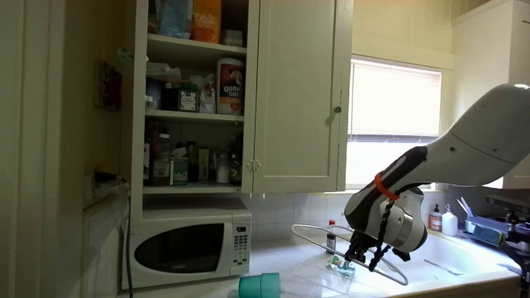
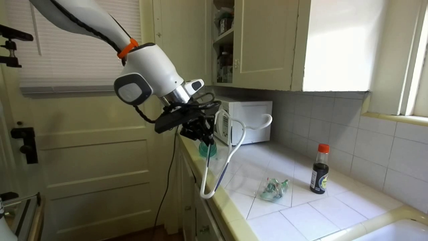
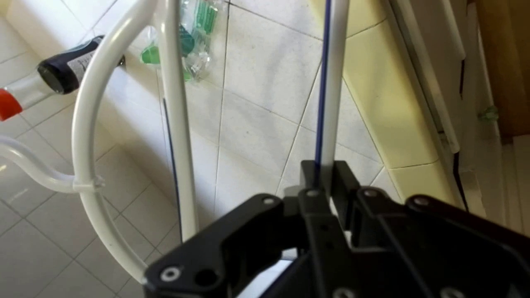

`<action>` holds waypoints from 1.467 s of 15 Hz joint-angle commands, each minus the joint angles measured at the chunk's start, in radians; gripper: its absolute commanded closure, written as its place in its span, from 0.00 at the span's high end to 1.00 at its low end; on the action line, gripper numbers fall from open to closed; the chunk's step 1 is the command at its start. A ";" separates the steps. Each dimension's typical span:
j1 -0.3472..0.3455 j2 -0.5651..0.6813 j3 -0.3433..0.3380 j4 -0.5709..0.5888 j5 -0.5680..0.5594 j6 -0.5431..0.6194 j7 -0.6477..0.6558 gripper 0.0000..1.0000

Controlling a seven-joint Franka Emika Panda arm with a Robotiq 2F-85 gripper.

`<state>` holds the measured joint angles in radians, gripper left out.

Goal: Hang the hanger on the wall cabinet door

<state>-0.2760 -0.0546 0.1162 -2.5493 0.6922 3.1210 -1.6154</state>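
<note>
The pale hanger (image 1: 389,276) is held in the air over the counter, below the wall cabinet. It also shows in an exterior view (image 2: 243,136), its hook pointing toward the tiled back wall, and in the wrist view (image 3: 179,124), hook at the left. My gripper (image 3: 325,174) is shut on the blue-striped bar opposite the hook; it also shows in both exterior views (image 1: 361,260) (image 2: 210,141). The cream wall cabinet door (image 1: 296,91) is shut, with a small knob (image 1: 337,109) near its right edge. It also shows in an exterior view (image 2: 267,40), above the hanger and apart from it.
A microwave (image 1: 186,248) stands under open shelves (image 1: 194,114). On the counter (image 2: 277,217) are a dark red-capped bottle (image 2: 320,174), a clear bag with green pieces (image 2: 274,190) and a green cup (image 1: 259,285). A sink (image 1: 451,260) is beyond the arm.
</note>
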 commanded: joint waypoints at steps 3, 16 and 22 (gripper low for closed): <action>-0.015 -0.152 -0.117 -0.033 -0.009 -0.251 -0.358 0.03; -0.004 -0.178 0.057 -0.220 0.024 0.444 -0.487 0.03; 0.011 -0.172 0.039 -0.206 -0.002 0.403 -0.437 0.03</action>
<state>-0.2650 -0.2264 0.1549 -2.7549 0.6905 3.5238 -2.0527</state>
